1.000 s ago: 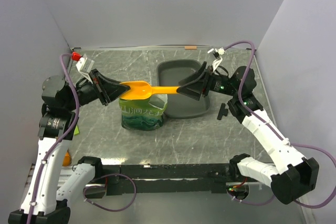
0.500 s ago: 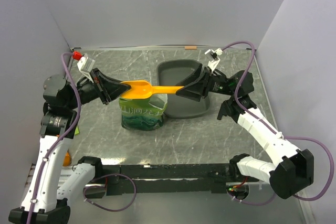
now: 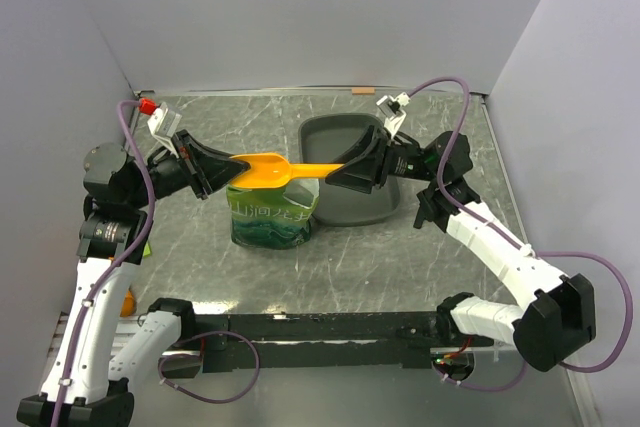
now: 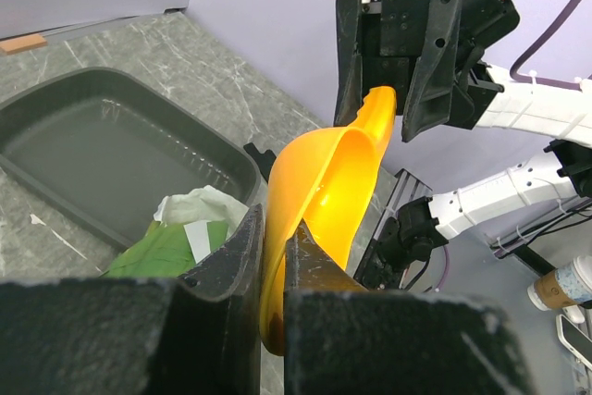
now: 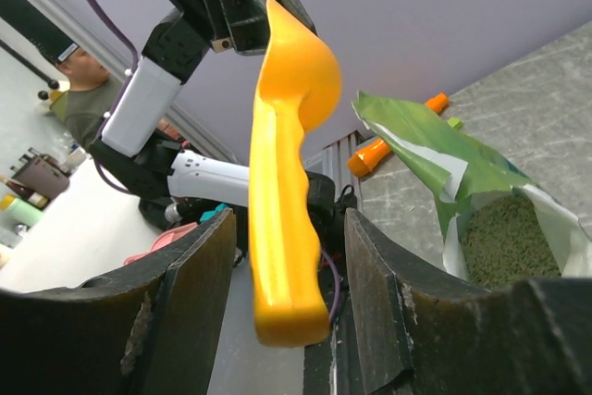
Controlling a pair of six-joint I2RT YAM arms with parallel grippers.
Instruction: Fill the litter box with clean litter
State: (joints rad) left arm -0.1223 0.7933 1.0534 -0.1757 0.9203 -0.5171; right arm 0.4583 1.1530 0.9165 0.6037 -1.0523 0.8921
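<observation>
Since a second ago the right gripper (image 3: pixel 341 169) has advanced, jaws narrowing but loose around the orange scoop (image 3: pixel 270 169) that the left gripper (image 3: pixel 231 163) pinches; early release could drop it.

Soft, even light comes from overhead in the top view, bright enough to show the veins of the grey marbled table (image 3: pixel 200 247), and the green bag (image 3: pixel 272 219) throws only a faint, short shadow. In the wrist views the orange scoop (image 4: pixel 324 191) is sharp with a mild sheen along its curved edge. The dark fingers (image 4: pixel 222 321) close to each lens sit dim and blurred, and the room beyond the table is washed-out and soft.
</observation>
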